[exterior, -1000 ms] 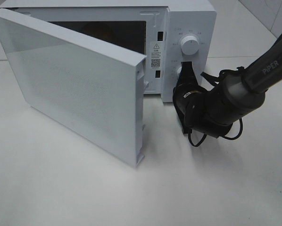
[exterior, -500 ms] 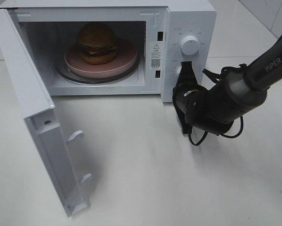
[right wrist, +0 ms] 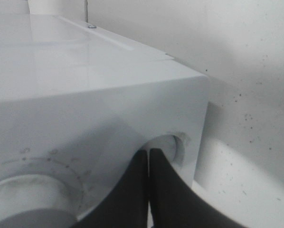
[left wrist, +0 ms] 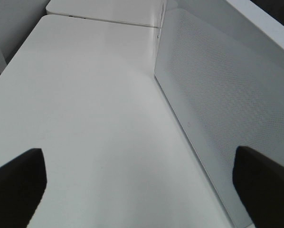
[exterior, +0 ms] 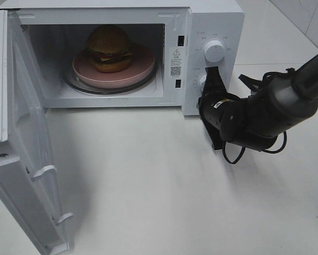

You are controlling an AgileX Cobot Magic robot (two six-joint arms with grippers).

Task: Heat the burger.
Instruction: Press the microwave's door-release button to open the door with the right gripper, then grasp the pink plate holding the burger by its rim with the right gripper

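Door [exterior: 21, 159] of the microwave [exterior: 212, 21] now hangs fully open toward the left side of the desk [exterior: 175, 186]; a second ago it covered most of the cavity, and half a second ago it was partway through its swing.

Right hand [exterior: 212, 79] is closed, tips together, and remains pressed against the lower control under the big dial [exterior: 214, 52]. It holds nothing. My read: that control is the door release and the push did its work.

Left hand [left wrist: 142, 183] is spread wide and empty, well above the desk beside the door's outer face. I don't see it in the high view.

The burger [exterior: 109, 48] is inside the cavity, on the pink plate [exterior: 143, 66], which sits on the glass turntable [exterior: 68, 82].

What this means: with the door open the oven probably can't run. Either the door needs shutting and the dial setting, or the heating is over and the plate comes out. I can't tell which from here.

Burger stands upright, dome up, filling edges facing the opening. It is round, so it has no real long axis on the plate; its stack runs vertically.
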